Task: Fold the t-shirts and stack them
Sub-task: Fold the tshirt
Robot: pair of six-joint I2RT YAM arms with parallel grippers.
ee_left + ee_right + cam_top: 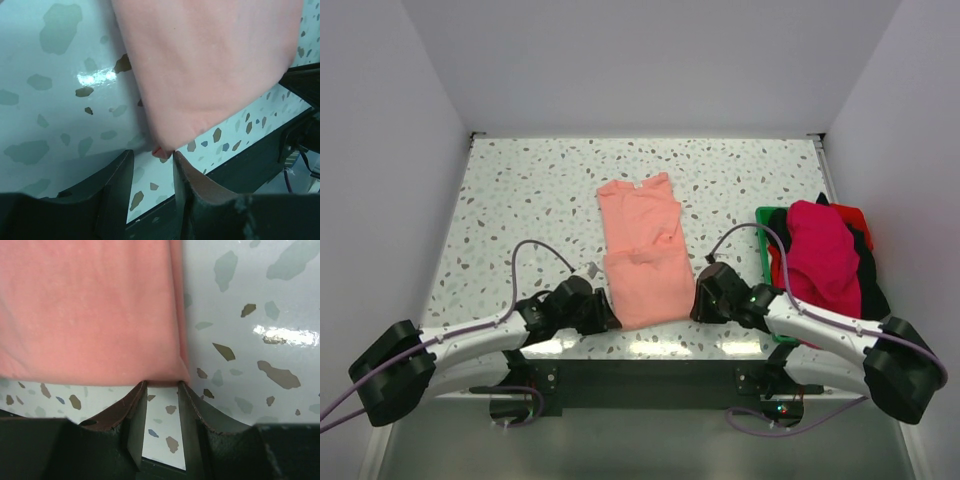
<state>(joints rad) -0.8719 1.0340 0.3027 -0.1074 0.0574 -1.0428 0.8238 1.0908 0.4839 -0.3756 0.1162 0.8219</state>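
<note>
Jaws, two pairs, both agape at one salmon-pink t-shirt (642, 262); perhaps three more t-shirts (822, 258) on one green tray (762, 214).

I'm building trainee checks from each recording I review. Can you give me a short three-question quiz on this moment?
1. True or false: the salmon-pink t-shirt lies inside the green tray.
2. Which colour is on top of the pile of t-shirts in the tray? A black, B magenta, C white.
3. Fill in: the left end effector and the right end effector each sit at a near ______ of the salmon-pink t-shirt.
Key: 1 false, it lies on the table; 2 B; 3 corner.
</note>
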